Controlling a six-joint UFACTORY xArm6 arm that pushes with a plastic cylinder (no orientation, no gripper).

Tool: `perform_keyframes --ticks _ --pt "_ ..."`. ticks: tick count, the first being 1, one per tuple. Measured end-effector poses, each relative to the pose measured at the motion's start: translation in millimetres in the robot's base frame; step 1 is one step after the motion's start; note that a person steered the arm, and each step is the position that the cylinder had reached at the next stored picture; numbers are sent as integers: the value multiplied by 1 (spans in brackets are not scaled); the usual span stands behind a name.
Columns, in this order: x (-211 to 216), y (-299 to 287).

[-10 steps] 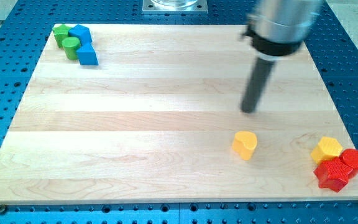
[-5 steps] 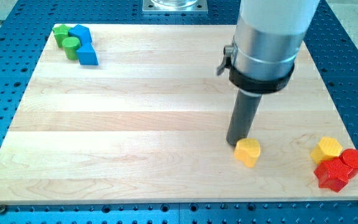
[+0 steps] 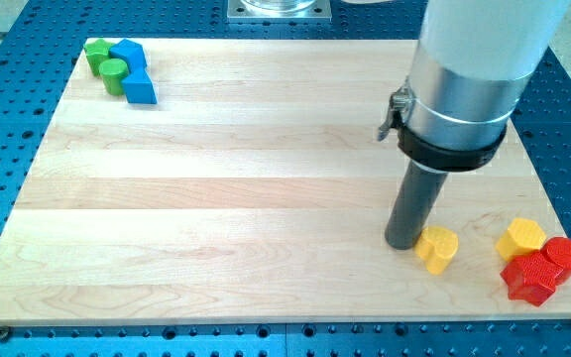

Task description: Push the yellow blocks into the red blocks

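A pale wooden board (image 3: 216, 188) lies on a blue perforated table (image 3: 8, 129), and the single camera view looks down on it from the near edge. Far off at the board's top-left corner sit two green blocks (image 3: 105, 61), one star-shaped and one cylinder-like, pressed together with two blue blocks (image 3: 133, 71); they play no part in this task and lie well apart from everything else. At the view's bottom right, two red blocks (image 3: 543, 268) huddle near the board's corner, one rounded and one more star-like, with a yellow block (image 3: 520, 239) touching them on their upper left, so that one seems already delivered. The other yellow block, a heart-shaped one (image 3: 436, 248), lies between the rod and that cluster, near it but apart from it. The arm carries no fingers to open or close, only a dark rod; its tip (image 3: 402, 244) rests on the board touching the heart-shaped block's left side. That placement makes sense: the tip stands on the side away from the red blocks, so a push toward the view's right should likely carry the block into them.
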State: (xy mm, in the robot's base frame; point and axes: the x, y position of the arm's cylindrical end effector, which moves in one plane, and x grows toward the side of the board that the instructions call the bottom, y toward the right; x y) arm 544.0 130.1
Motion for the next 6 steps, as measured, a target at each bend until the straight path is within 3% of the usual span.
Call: perform_keyframes --ticks 2,3,4,5,6 --pt "2 42" --pt "2 40" --pt "5 -4" --pt "42 -4" --pt "53 22"
